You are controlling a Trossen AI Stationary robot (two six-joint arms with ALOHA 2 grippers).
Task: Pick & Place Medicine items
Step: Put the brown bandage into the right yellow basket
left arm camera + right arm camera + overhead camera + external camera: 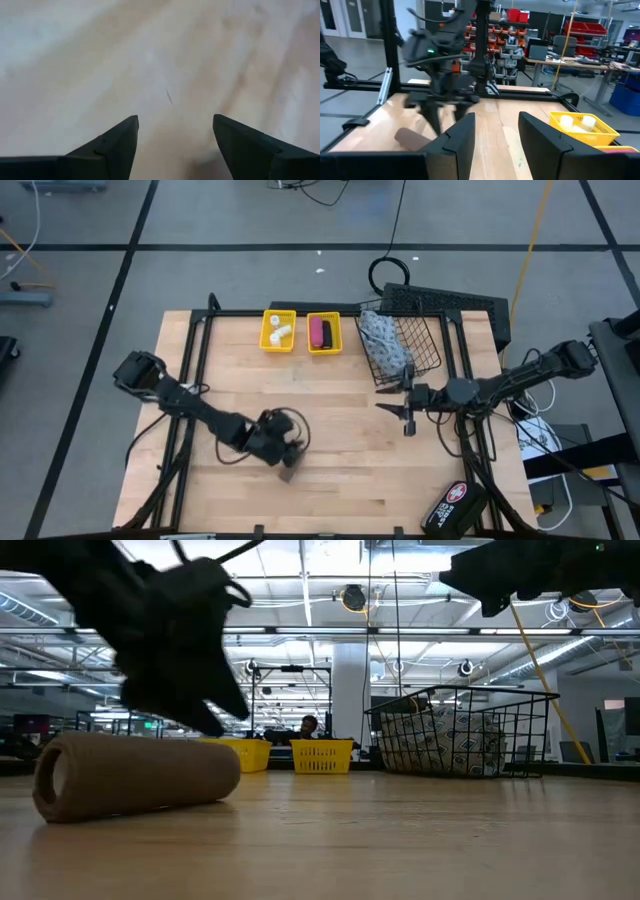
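Observation:
A brown roll-shaped item (135, 775) lies on its side on the wooden table (360, 460), near the front left. My left gripper (287, 463) hangs slanted just over it, open, and the left wrist view shows only bare table between its fingers (120, 140). My right gripper (402, 417) hovers open and level, high above the table's right middle, holding nothing. Tiny white bottles (281, 332) sit in one yellow bin. A magenta tube (318, 332) lies in the second yellow bin. A blue-white pouch (384, 340) rests in the wire basket (425, 352).
The two yellow bins (278, 330) (323, 333) and the wire basket stand along the far edge. A black case with a red-white cross (455, 505) lies at the near right corner. A black frame borders the table. Bare wood lies between the two grippers.

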